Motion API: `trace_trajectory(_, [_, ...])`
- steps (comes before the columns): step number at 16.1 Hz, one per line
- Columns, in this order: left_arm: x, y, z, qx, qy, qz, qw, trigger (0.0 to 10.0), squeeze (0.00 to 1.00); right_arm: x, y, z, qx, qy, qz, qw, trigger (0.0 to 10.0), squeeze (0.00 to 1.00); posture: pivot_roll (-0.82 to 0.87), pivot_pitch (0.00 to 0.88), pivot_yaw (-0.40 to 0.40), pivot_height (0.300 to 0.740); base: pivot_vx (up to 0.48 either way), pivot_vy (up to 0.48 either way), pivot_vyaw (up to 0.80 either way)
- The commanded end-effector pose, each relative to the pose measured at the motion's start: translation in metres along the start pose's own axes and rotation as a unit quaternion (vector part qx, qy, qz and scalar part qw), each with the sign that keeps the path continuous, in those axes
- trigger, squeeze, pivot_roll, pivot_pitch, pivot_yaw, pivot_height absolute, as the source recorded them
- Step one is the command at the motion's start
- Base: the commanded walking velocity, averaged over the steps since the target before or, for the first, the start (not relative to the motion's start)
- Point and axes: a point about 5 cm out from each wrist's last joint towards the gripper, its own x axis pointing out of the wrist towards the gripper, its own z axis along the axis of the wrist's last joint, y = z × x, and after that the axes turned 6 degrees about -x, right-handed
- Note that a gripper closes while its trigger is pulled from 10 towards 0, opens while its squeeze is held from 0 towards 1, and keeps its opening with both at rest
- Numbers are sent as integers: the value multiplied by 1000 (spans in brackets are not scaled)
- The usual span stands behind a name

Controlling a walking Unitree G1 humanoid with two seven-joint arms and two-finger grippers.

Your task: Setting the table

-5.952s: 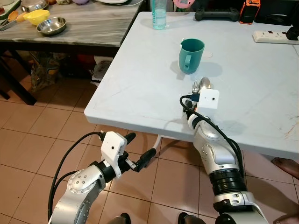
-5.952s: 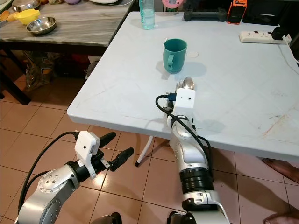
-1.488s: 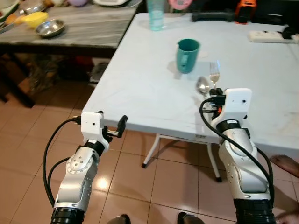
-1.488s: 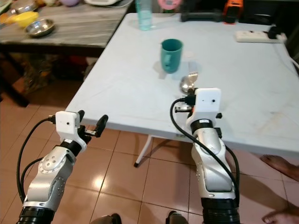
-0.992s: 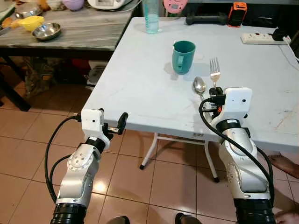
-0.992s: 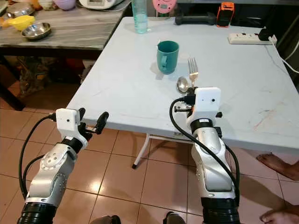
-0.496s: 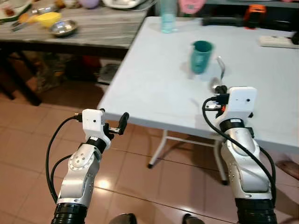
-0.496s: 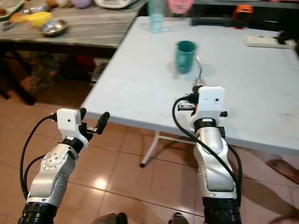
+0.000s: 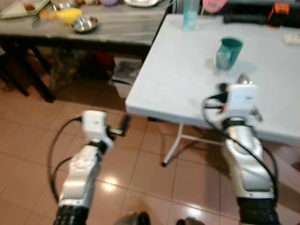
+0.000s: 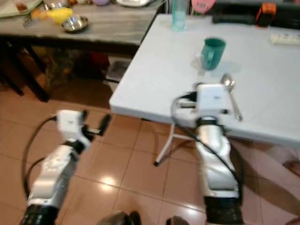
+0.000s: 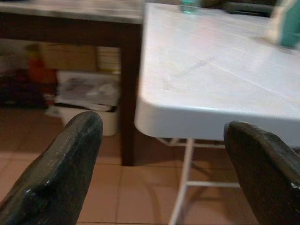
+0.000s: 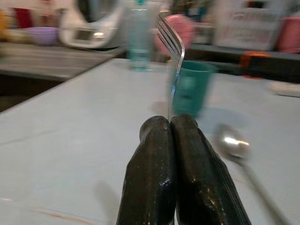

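Observation:
My right gripper (image 12: 169, 121) is shut on the handle of a silver fork (image 12: 171, 56), which stands upright with its tines up, above the near edge of the white table (image 10: 154, 79). Beyond it a teal mug (image 10: 213, 52) stands on the table. A spoon (image 10: 231, 96) lies just right of my right wrist. My left gripper (image 10: 101, 124) hangs open over the tiled floor, left of the table's corner, holding nothing; its two fingers (image 11: 61, 164) frame that corner in the left wrist view.
A dark wooden table (image 10: 108, 28) at the back left carries a metal bowl (image 10: 75, 23) and a yellow dish (image 10: 61, 15). A water bottle (image 10: 178, 11), a power strip (image 10: 283, 40) and black gear stand at the white table's far edge. The table's metal legs (image 10: 164, 145) are below.
The right gripper has picked the fork up from beside the spoon and drawn back to the table's near edge. The whole picture has since shifted and blurred; both arms keep their pose.

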Motion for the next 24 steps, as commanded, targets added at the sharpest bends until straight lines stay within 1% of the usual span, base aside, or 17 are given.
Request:
trace_trajectory(1, [-2, 7, 2, 10, 1, 8, 1000, 10000, 0, 1, -2, 6, -5, -13, -14, 1000, 10000, 0, -30, 135, 87, 740, 0, 0, 0])
trace_trajectory(3, [-2, 5, 2, 6, -2, 2, 1000, 10000, 0, 2, -11, 3, -20, -5, -41, 999, 10000, 0, -30, 136, 91, 740, 0, 0, 0])
trace_trajectory(5, [-3, 1, 2, 8, -4, -10, 1000, 10000, 0, 2, -18, -2, -24, 8, -65, 998, 10000, 0, -30, 136, 92, 740, 0, 0, 0])
trace_trajectory(8, [-2, -2, 3, 6, -8, -22, 1000, 10000, 0, 4, -20, -2, -25, 9, -69, 997, 10000, 0, -28, 132, 90, 740, 0, 0, 0])
trace_trajectory(10, [-2, -6, 5, 1, -15, -39, 999, 10000, 0, 5, -18, -2, -26, 10, -67, 997, 10000, 0, -25, 131, 86, 740, 0, 0, 0])
trace_trajectory(14, [-4, -10, 3, -1, -14, -52, 999, 10000, 0, 6, -18, -3, -26, 9, -70, 997, 10000, 0, -25, 130, 89, 740, 324, 0, 0])
trace_trajectory(24, [-4, -15, 0, -3, -6, -72, 997, 10000, 0, 5, -21, -5, -33, 15, -81, 996, 10000, 0, -35, 135, 93, 740, 384, 0, 0])
